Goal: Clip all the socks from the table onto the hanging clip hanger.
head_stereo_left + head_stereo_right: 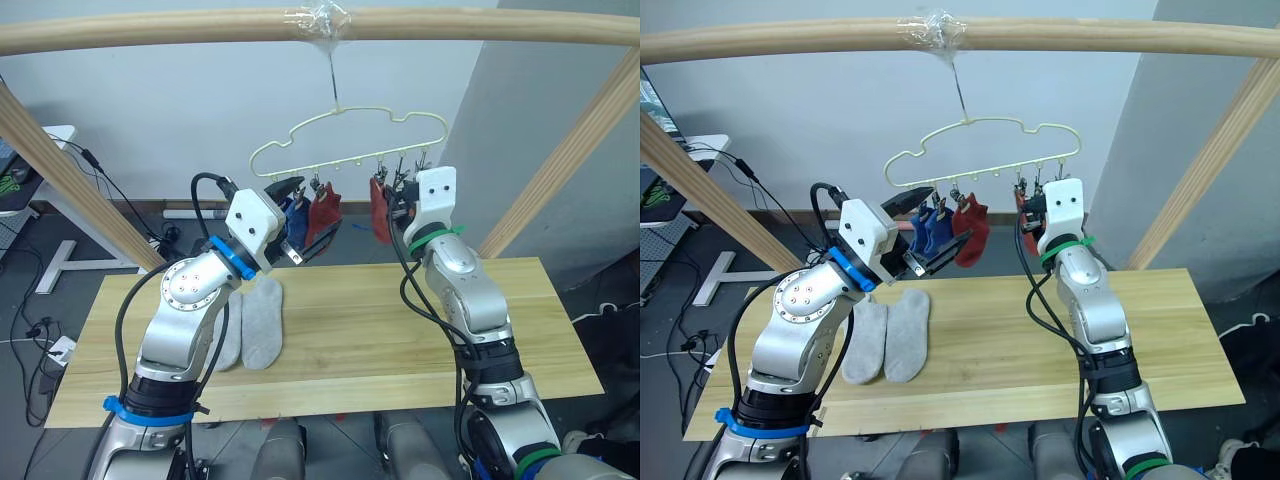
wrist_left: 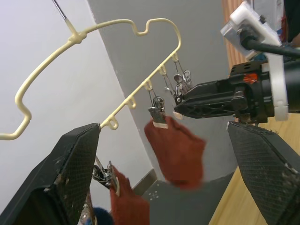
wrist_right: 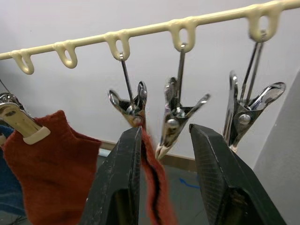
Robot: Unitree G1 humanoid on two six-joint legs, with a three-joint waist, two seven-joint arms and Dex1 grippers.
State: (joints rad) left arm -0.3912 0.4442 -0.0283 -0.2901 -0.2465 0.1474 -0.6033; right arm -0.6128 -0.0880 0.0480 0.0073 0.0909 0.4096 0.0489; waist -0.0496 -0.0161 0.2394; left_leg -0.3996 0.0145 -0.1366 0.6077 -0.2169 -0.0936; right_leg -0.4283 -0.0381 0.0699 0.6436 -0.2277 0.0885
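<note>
Up at the clip hanger (image 1: 350,135).
Right gripper (image 3: 164,178) and left gripper (image 2: 173,183) both gape; grey socks (image 1: 888,338) lie near the tabletop's (image 1: 1160,330) left edge.

Silver arms carry black cables, white wrist boxes, a blue band left, a green band right.
</note>
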